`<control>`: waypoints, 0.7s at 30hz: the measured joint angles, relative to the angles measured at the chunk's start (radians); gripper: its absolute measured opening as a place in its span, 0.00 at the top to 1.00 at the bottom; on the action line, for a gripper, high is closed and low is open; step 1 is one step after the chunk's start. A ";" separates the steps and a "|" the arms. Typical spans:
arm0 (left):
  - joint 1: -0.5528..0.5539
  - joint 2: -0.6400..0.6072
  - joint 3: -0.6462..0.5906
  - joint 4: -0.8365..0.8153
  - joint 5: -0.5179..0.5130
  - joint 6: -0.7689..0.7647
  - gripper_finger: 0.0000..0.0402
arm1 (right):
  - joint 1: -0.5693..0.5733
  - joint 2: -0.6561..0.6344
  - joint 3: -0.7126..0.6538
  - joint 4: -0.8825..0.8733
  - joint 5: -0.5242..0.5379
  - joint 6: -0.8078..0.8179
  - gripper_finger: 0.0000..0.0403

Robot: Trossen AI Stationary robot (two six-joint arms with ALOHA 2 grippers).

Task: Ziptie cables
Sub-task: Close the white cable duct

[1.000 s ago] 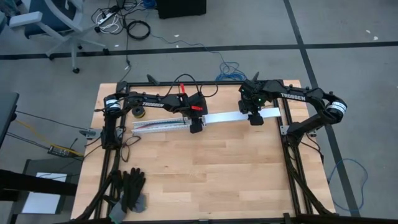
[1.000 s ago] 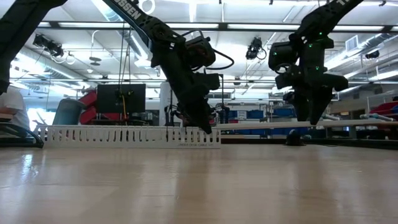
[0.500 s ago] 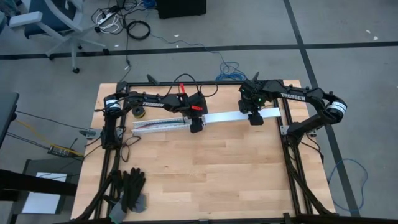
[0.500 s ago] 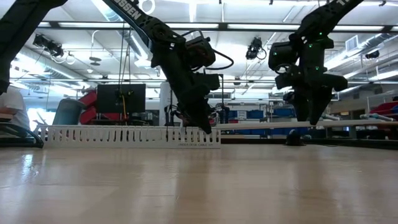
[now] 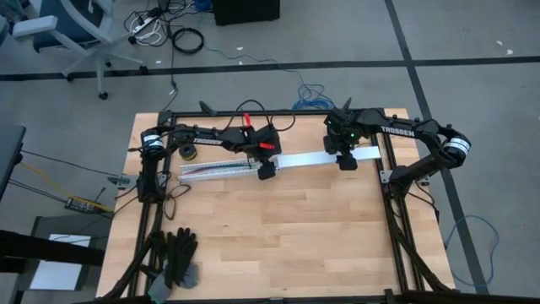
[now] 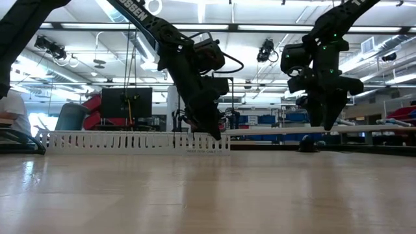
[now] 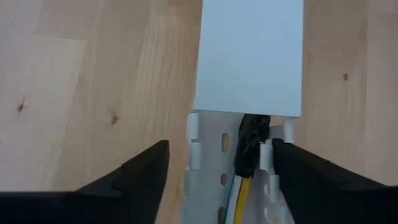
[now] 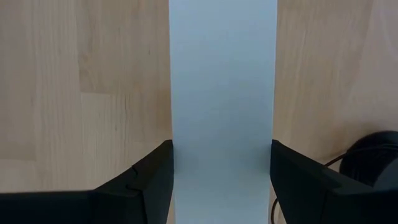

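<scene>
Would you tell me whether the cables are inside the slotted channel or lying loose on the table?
Inside: the left wrist view shows the cables running between the slotted channel walls, passing under the white cover.

We see a pale wooden bench [image 7: 93, 74], a plain white flat plastic cover strip [image 7: 249, 56], and thin yellow and green cables [image 7: 239, 190].

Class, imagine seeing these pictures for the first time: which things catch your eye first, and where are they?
A long white slotted channel lies across the table's far side, with a flat white cover extending right. The left gripper straddles their junction, where coloured cables show inside; the right gripper clasps the cover's other end.
</scene>
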 joint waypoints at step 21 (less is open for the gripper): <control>0.002 0.003 0.097 -0.115 -0.008 0.011 0.29 | 0.000 0.000 0.000 0.003 0.002 0.005 0.45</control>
